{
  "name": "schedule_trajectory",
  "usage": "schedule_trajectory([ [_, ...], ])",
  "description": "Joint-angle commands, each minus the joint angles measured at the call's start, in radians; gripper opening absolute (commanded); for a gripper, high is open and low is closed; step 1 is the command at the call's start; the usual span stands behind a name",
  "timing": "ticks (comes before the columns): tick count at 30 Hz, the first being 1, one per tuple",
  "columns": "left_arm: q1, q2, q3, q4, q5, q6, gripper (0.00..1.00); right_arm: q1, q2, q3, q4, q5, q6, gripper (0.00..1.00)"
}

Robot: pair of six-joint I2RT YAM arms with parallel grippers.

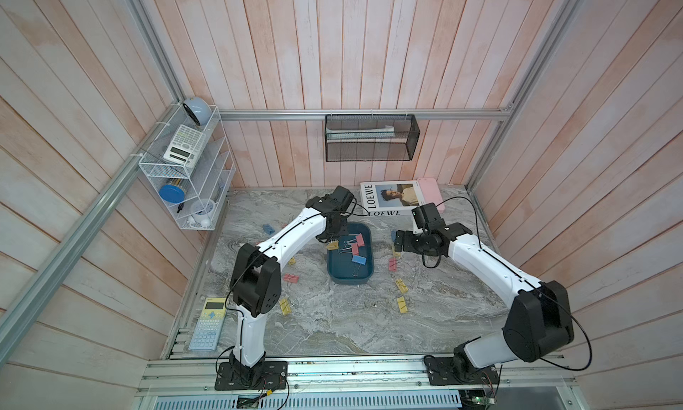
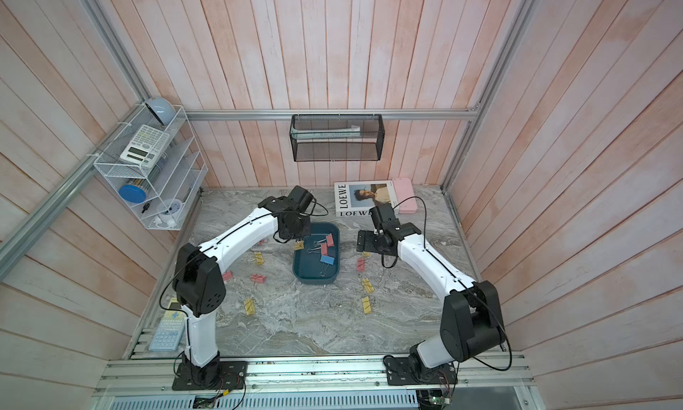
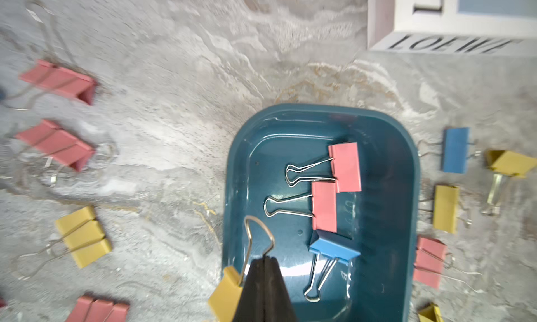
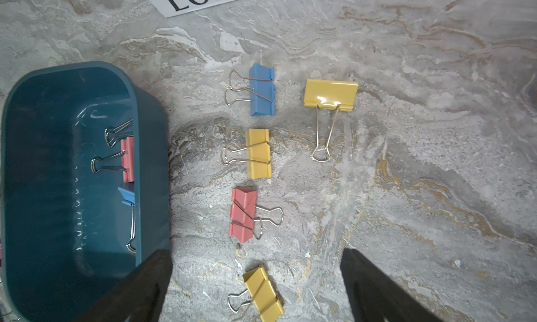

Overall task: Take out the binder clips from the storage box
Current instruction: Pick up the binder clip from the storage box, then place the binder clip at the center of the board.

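Your left gripper (image 3: 263,266) pinches the yellow binder clip (image 3: 226,294) by its wire handle, seemingly raised over the storage box (image 3: 319,110) rim to clear the wall; three clips (image 3: 324,207) lie inside, and your right gripper (image 4: 252,256) hangs spread beside it.

Pink plank walls (image 1: 332,57), grey marble tabletop (image 1: 351,315), aluminium rails (image 1: 362,115).

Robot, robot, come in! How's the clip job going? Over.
Left gripper shut on wire handle of yellow clip. Right gripper open, beside storage box. Two pink clips, one blue clip inside. Loose clips around on table.
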Motion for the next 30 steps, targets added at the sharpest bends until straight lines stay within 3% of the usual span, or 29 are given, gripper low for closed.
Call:
schedule_trajectory([
  [1,0.043,-0.108,-0.115,-0.020,-0.056,-0.045,0.00,0.041,0.047,0.066,0.005,0.010,-0.017,0.98],
  [9,0.147,-0.457,-0.447,-0.028,-0.116,-0.121,0.00,0.130,0.164,0.195,0.001,-0.007,-0.034,0.98],
  [17,0.285,-0.645,-0.782,-0.007,-0.125,-0.163,0.00,0.198,0.243,0.303,-0.028,-0.026,-0.052,0.98],
  [22,0.385,-0.659,-0.927,0.053,-0.107,-0.172,0.00,0.226,0.269,0.333,-0.044,-0.039,-0.058,0.98],
  [30,0.477,-0.531,-1.022,0.159,-0.103,-0.125,0.00,0.255,0.324,0.360,-0.056,-0.081,-0.072,0.98],
])
